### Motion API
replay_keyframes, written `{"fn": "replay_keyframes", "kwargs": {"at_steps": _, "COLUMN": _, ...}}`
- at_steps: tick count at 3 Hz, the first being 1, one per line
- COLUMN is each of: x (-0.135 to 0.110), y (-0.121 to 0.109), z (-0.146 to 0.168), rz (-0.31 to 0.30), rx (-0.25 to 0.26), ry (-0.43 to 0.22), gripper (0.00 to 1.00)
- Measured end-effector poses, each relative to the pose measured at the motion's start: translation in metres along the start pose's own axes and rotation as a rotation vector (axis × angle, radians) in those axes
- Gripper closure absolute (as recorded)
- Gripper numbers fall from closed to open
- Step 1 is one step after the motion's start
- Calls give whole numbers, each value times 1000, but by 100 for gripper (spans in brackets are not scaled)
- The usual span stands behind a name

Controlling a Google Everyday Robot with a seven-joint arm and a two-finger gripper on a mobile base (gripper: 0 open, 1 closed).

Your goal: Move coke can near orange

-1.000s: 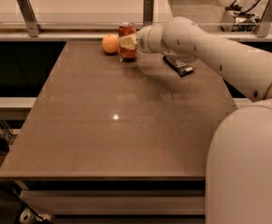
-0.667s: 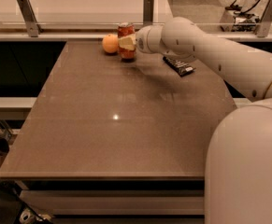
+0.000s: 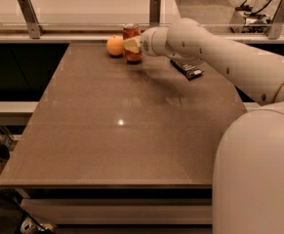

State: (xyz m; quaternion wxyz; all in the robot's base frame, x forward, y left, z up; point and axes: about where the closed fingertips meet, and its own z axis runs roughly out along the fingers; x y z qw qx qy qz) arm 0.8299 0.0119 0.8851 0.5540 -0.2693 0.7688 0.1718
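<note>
The red coke can (image 3: 131, 33) stands upright at the far edge of the brown table (image 3: 122, 126), just right of the orange (image 3: 115, 46), with a small gap or light contact between them. My gripper (image 3: 132, 45) reaches in from the right, and its pale fingers (image 3: 131, 45) are around the can's middle. The can's base appears to rest on the table. The white arm runs from the right foreground across to the can.
A flat dark snack-bar wrapper (image 3: 186, 68) lies on the table right of the can, partly under my arm. A glass rail with metal posts (image 3: 155, 9) runs along the table's far edge. Dark gaps flank the table on both sides.
</note>
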Motion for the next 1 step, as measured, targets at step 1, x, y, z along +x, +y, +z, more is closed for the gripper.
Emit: {"fn": "replay_keyframes", "kwargs": {"at_steps": 1, "x": 0, "y": 2, "z": 2, "rz": 0, "rx": -3, "ry": 1, "gripper": 0}}
